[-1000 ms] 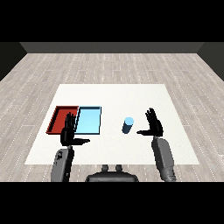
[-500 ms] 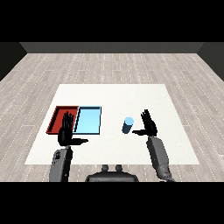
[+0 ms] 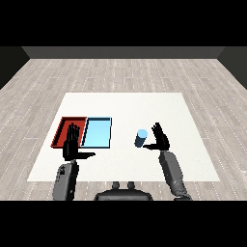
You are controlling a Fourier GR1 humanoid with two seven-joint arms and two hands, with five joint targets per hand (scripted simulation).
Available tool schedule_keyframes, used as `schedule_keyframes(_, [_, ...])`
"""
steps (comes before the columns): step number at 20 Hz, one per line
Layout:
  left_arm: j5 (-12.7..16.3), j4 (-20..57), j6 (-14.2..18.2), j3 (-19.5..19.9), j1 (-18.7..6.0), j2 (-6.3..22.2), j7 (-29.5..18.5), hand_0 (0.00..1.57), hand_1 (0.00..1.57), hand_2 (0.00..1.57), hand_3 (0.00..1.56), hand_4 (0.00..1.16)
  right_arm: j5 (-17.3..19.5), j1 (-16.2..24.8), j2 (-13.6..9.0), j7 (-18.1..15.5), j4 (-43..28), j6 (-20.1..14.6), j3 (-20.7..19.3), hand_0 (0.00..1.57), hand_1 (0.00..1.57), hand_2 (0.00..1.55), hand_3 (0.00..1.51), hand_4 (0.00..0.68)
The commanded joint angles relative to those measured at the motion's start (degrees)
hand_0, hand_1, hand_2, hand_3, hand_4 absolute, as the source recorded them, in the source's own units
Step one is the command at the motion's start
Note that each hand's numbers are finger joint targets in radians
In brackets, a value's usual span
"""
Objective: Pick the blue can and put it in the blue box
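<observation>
A light blue can (image 3: pixel 141 138) stands upright on the white table (image 3: pixel 125 108), to the right of the trays. My right hand (image 3: pixel 160 139) is just right of the can with fingers straight and thumb reaching toward it, a small gap between them. The light blue tray (image 3: pixel 98 132) lies left of the can with nothing in it. My left hand (image 3: pixel 73 146) is open, fingers up, over the near edge of the red tray (image 3: pixel 67 130).
The red tray lies directly left of the blue tray, touching it. The table's near edge runs just behind my forearms, and grey wooden floor surrounds the table.
My right hand has moved left, closing in on the can from the right. The left hand has shifted slightly to the left, and the can has not moved.
</observation>
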Motion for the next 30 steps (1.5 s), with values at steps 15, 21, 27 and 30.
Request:
schedule_keyframes(15, [1.05,-0.42,0.08,1.22,-1.31,1.02,0.78,0.00,0.00,0.00,0.00,0.00,0.30,-9.49,1.53,-4.18,12.61,-2.25,0.47,0.00,0.00,0.00,0.00,0.000])
schedule_keyframes(21, [-2.78,-4.70,3.82,-2.75,1.22,-1.63,2.81,0.00,0.00,0.00,0.00,0.00,-2.72,-7.56,2.97,-6.54,12.67,-4.21,5.94,0.00,0.00,0.00,0.00,0.000])
schedule_keyframes(27, [0.90,-0.33,-1.03,0.81,-0.22,1.34,0.40,0.00,0.00,0.00,0.00,0.00,-0.69,-12.24,1.38,-9.07,21.55,-2.96,3.71,0.00,0.00,0.00,0.00,0.000])
schedule_keyframes(30, [-1.90,-4.93,2.32,-2.60,3.07,-2.06,0.40,0.00,0.00,0.00,0.00,0.00,-0.77,-17.08,2.38,-10.20,25.51,-4.05,2.73,0.00,0.00,0.00,0.00,0.000])
